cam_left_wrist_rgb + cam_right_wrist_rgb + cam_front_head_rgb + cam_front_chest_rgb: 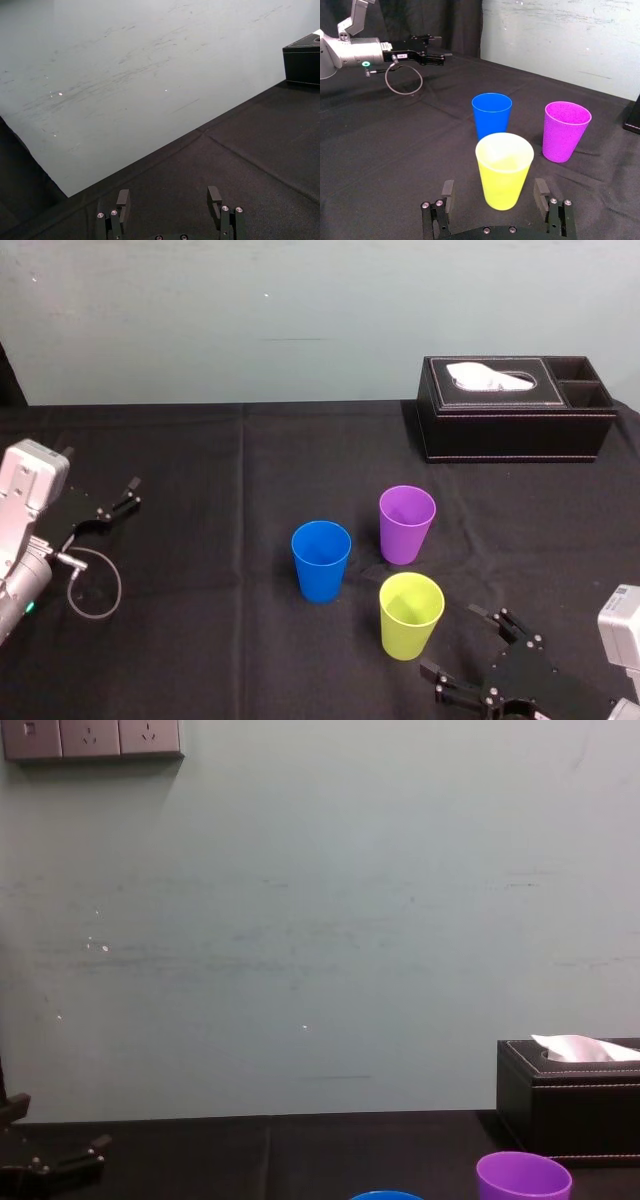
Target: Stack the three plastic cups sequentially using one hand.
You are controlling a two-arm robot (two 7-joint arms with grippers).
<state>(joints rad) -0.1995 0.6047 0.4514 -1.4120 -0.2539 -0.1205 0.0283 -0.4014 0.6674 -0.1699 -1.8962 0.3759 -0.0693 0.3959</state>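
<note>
Three plastic cups stand upright and apart near the middle of the black cloth: a blue cup (321, 560), a purple cup (406, 524) behind and to its right, and a yellow-green cup (410, 615) nearest me. My right gripper (458, 645) is open, just to the near right of the yellow-green cup. In the right wrist view the yellow-green cup (504, 167) rises in front of the right gripper (494, 192), with a gap to each finger; the blue cup (491, 114) and purple cup (565, 130) stand beyond. My left gripper (125, 495) rests open at the far left, holding nothing.
A black leather tissue box (515, 410) with a white tissue sits at the back right near the wall. A looped cable (95, 585) hangs by the left arm. The chest view catches the purple cup's rim (523, 1175) and the tissue box (570, 1105).
</note>
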